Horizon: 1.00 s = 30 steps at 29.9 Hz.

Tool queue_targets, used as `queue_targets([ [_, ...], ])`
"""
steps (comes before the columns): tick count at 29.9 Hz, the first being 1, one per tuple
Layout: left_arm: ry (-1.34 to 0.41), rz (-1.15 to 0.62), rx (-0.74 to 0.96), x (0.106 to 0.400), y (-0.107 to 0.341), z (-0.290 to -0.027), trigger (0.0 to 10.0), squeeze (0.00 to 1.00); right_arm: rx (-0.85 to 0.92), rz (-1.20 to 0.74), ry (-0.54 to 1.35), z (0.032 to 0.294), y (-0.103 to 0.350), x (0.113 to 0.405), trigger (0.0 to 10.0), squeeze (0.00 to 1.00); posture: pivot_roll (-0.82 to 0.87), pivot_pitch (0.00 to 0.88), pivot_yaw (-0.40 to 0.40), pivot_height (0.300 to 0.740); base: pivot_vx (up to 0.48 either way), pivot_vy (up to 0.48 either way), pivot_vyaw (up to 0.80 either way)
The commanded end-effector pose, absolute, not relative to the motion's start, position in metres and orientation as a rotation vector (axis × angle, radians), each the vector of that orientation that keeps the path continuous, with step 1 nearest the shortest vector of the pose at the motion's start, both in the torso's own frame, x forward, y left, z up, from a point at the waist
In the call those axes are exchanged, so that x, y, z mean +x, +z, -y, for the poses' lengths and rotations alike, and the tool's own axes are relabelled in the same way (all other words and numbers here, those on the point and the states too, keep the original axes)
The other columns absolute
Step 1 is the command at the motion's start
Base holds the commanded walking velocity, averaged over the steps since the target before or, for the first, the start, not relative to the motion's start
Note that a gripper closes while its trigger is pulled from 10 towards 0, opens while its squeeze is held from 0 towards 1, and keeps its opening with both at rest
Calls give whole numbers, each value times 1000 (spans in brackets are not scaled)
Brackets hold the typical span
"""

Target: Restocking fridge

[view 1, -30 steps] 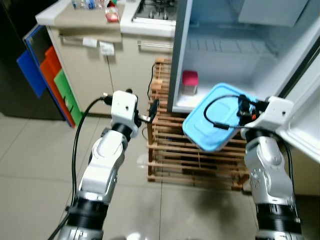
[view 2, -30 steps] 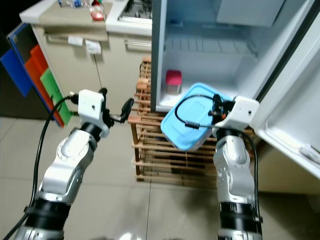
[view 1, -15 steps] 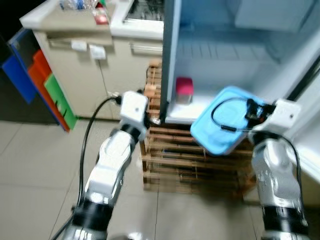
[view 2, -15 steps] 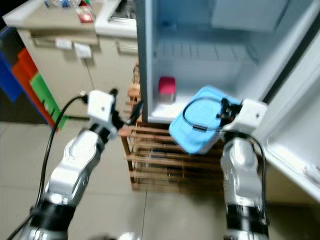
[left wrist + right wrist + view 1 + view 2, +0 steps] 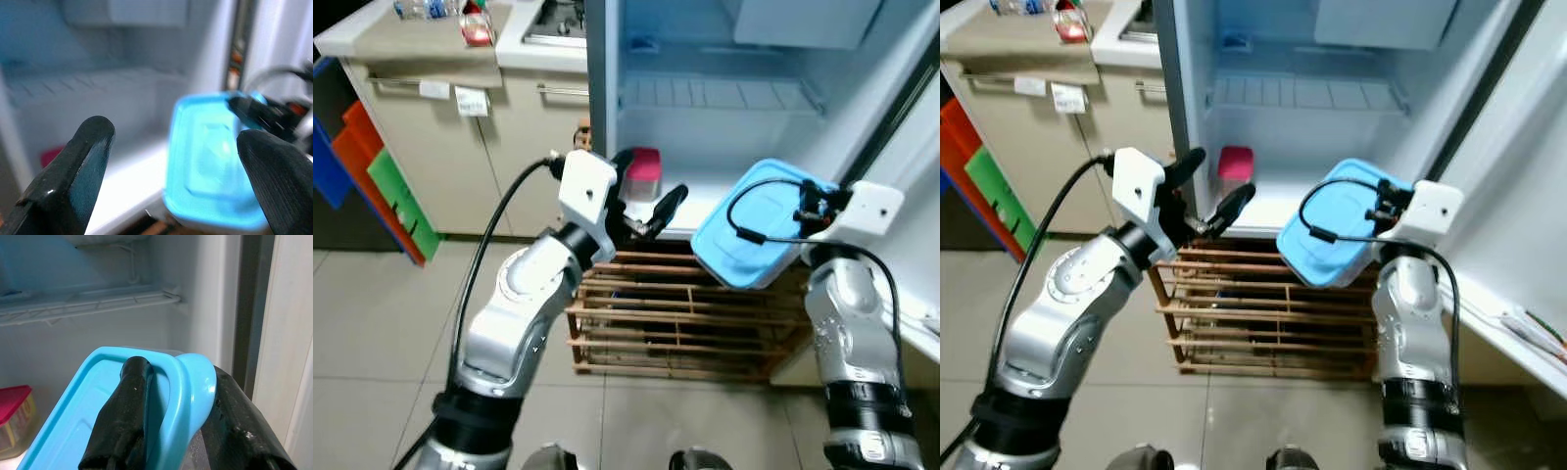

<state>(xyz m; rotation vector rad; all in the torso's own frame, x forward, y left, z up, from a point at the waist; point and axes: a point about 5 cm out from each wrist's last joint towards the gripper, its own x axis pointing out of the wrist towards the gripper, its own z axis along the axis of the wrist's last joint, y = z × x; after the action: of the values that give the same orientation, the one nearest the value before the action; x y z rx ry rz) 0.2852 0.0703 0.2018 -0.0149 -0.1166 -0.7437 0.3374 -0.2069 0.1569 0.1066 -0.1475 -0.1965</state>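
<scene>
The right hand (image 5: pixel 800 204) is clamped on the rim of a blue-lidded container (image 5: pixel 749 238), holding it tilted in front of the open fridge (image 5: pixel 724 108), just outside the lower shelf's front edge. The right wrist view shows the grip closely: one black finger (image 5: pixel 124 416) lies on top of the lid, the other under the rim. The left hand (image 5: pixel 651 191) is raised beside the fridge's left wall with its fingers spread apart and nothing between them; its wrist view looks between them at the container. A small red-lidded tub (image 5: pixel 641 173) sits on the fridge's lower shelf, with a wire rack (image 5: pixel 710 95) above. A wooden slatted rack (image 5: pixel 675 313) stands beneath the fridge. The left eye view shows bottles on the worktop (image 5: pixel 421 34) to the left.
</scene>
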Motion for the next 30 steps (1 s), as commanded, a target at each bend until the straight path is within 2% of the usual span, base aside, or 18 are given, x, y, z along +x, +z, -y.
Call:
queue_targets([
  [1, -780, 87, -27, 281, 201, -65, 10000, 0, 99, 187, -211, 207, 165, 344, 0, 192, 14, 123, 6, 740, 0, 0, 0],
  [2, -783, 72, -35, 280, 200, -65, 10000, 0, 106, 188, -212, 205, 166, 347, 0, 192, 18, 126, 7, 740, 0, 0, 0],
  [8, -753, -17, -39, 267, 186, -78, 10000, 0, 415, 109, -280, 193, 163, 374, 0, 196, 57, 170, 12, 740, 0, 0, 0],
  [13, -702, -84, -29, 251, 169, -88, 10000, 0, 489, 88, -259, 179, 166, 384, 0, 196, 73, 190, 2, 740, 0, 0, 0],
  [20, -644, -129, -69, 232, 161, -93, 10000, 0, 697, 78, -270, 171, 172, 396, 0, 200, 96, 237, -1, 740, 0, 0, 0],
  [26, -602, -124, -69, 226, 161, -98, 10000, 0, 667, 135, -256, 163, 190, 403, 0, 192, 103, 255, -4, 740, 0, 0, 0],
  [28, -596, -111, -44, 226, 161, -100, 10000, 0, 606, 160, -238, 160, 196, 403, 0, 192, 102, 256, -7, 740, 0, 0, 0],
  [30, -580, -86, -21, 228, 163, -102, 10000, 0, 435, 247, -223, 157, 205, 398, 0, 192, 84, 250, -14, 740, 0, 0, 0],
])
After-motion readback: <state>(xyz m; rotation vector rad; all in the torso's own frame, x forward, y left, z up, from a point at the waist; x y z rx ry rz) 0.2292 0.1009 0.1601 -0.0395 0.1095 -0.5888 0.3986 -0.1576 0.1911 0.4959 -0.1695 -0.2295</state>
